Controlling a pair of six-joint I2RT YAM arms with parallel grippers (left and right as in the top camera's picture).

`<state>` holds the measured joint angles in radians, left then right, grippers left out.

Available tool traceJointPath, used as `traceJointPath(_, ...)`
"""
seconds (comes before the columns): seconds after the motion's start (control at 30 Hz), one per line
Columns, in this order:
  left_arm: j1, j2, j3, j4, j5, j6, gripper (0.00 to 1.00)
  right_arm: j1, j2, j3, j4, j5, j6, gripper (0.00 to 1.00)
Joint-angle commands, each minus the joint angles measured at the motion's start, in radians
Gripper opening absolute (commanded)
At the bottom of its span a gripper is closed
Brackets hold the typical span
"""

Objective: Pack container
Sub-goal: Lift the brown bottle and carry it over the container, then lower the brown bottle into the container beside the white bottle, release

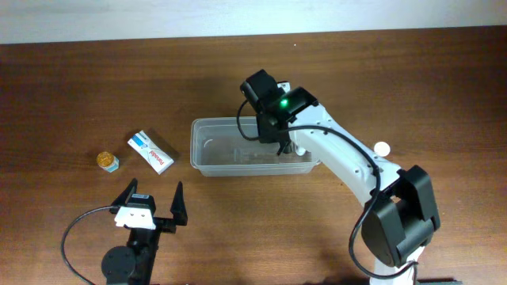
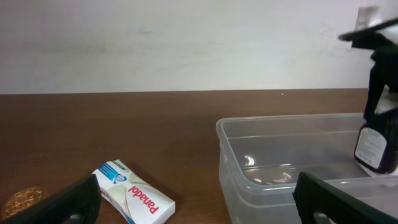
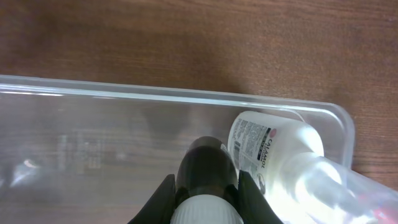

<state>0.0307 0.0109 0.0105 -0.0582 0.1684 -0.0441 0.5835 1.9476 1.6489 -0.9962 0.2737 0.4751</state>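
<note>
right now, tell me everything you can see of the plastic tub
The tub is a clear, slightly cloudy plastic box, long and shallow, with rounded corners and a raised rim, and no lid on it. It sits upright and flat on the brown wooden table. A white bottle with a printed label lies on its side in one end corner. The right tool holds a dark bottle over the tub's floor beside it; whether that one touches the tub cannot be told.
</note>
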Motion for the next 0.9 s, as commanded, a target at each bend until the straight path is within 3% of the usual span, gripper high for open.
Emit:
traceJointPath(0.0,0.006,-0.006,-0.002,-0.007,0.000,0.019,0.99,0.004,-0.021,-0.037,0.034,0.057,0.013,0.19)
traceJointPath(0.73,0.006,-0.006,-0.002,-0.007,0.000,0.019,0.99,-0.008,-0.003,-0.101,0.138,0.078,0.013,0.20)
traceJointPath(0.87,0.006,-0.006,-0.002,-0.007,0.000,0.019,0.99,-0.010,-0.003,-0.101,0.141,0.078,0.013,0.27)
